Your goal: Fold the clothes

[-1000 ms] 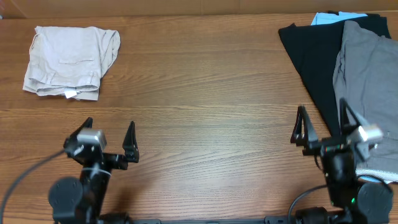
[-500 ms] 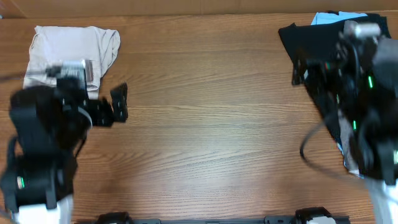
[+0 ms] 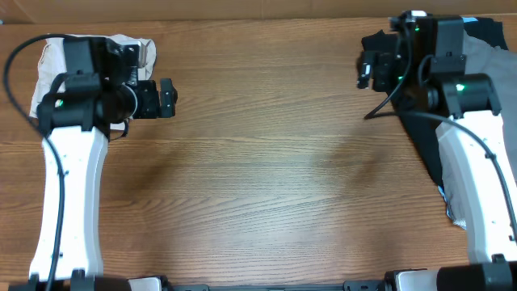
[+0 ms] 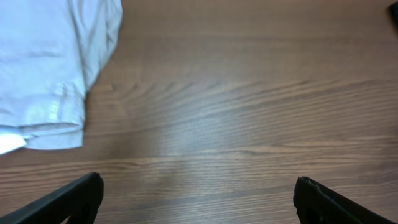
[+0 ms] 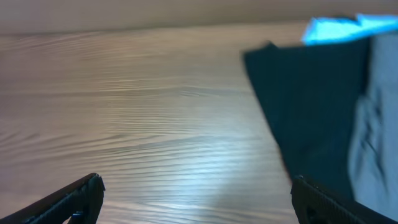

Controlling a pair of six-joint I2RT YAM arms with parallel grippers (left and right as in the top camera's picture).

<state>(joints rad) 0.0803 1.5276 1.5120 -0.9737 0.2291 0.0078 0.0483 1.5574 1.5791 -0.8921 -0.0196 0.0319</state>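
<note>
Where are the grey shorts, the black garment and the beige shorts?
grey shorts (image 5: pixel 379 137): right wrist view, visible left part.
black garment (image 5: pixel 311 106): right wrist view, flat middle.
beige shorts (image 4: pixel 43 62): left wrist view, top layer.

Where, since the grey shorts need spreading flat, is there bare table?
The wooden table is bare across its middle, between the folded beige fabric shorts at far left and the large black garment at right. The right edge is crowded: mid-grey woven shorts lie over the black garment.

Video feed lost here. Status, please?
Left gripper open, right gripper open. Grey shorts far right, on black garment, not gripped. Right arm overhangs them.
</note>
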